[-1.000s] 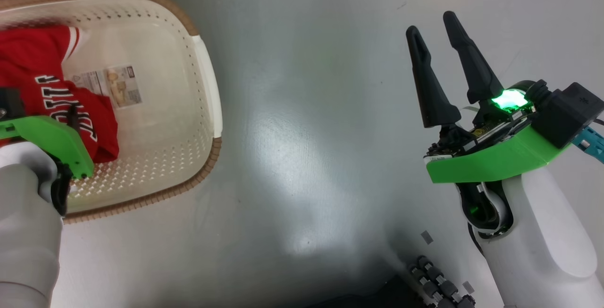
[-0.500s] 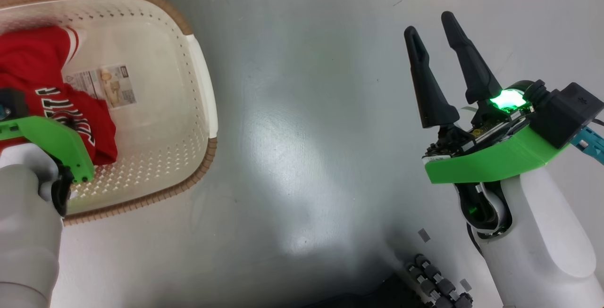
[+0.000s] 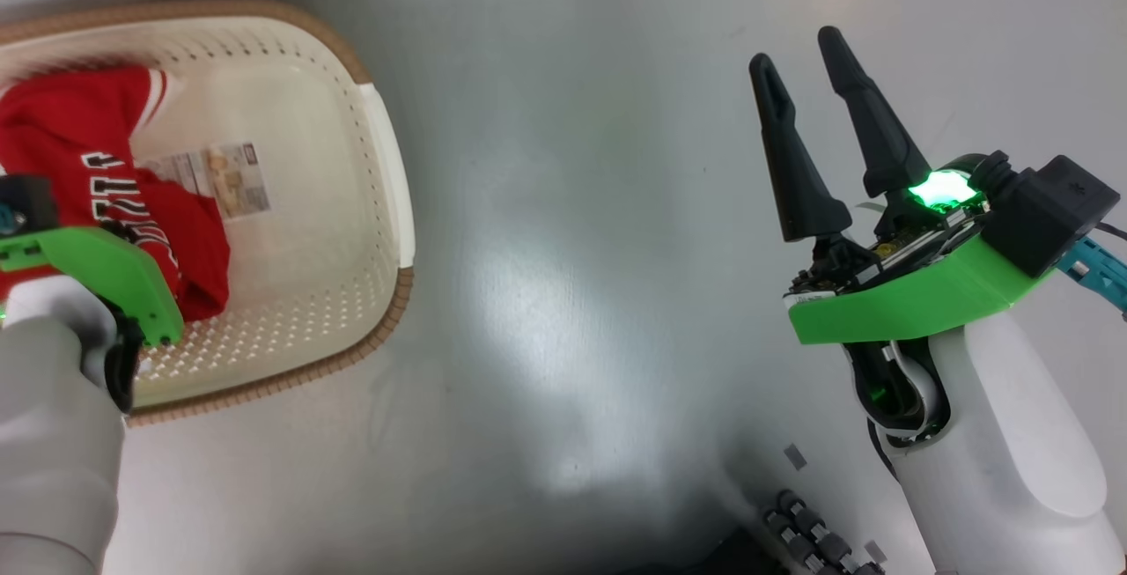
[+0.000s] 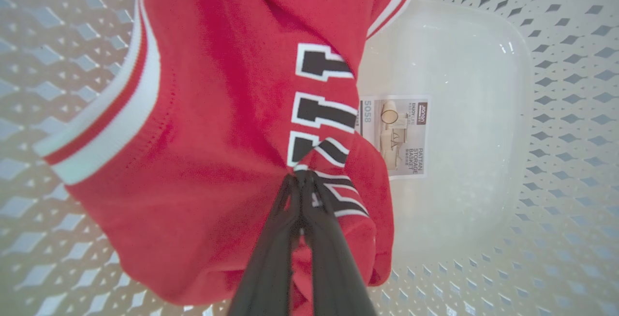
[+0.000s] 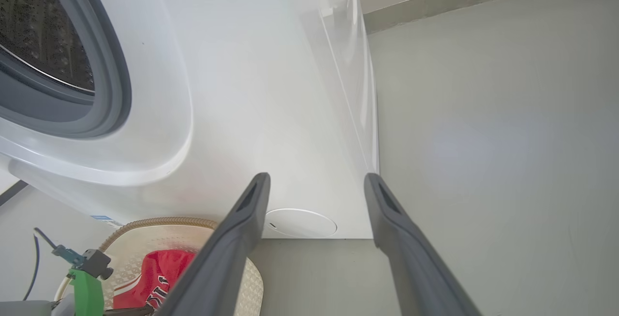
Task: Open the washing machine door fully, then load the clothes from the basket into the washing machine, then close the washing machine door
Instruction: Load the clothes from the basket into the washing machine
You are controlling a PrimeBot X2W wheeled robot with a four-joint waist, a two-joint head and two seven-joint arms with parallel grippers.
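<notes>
Red clothes (image 4: pixel 217 137) pinched in left jaws, closed tight, inside basket (image 4: pixel 556 112) | right jaws wide apart, holding nothing

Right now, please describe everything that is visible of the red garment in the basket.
The red garment is soft, knitted-looking fabric, bright red, with white-and-red striped trim and black letters outlined in white. It lies crumpled at one side of the cream perforated basket, its edge reaching the sticker on the bottom. The left end effector is shut on a fold by the lettering, where the cloth puckers.
</notes>
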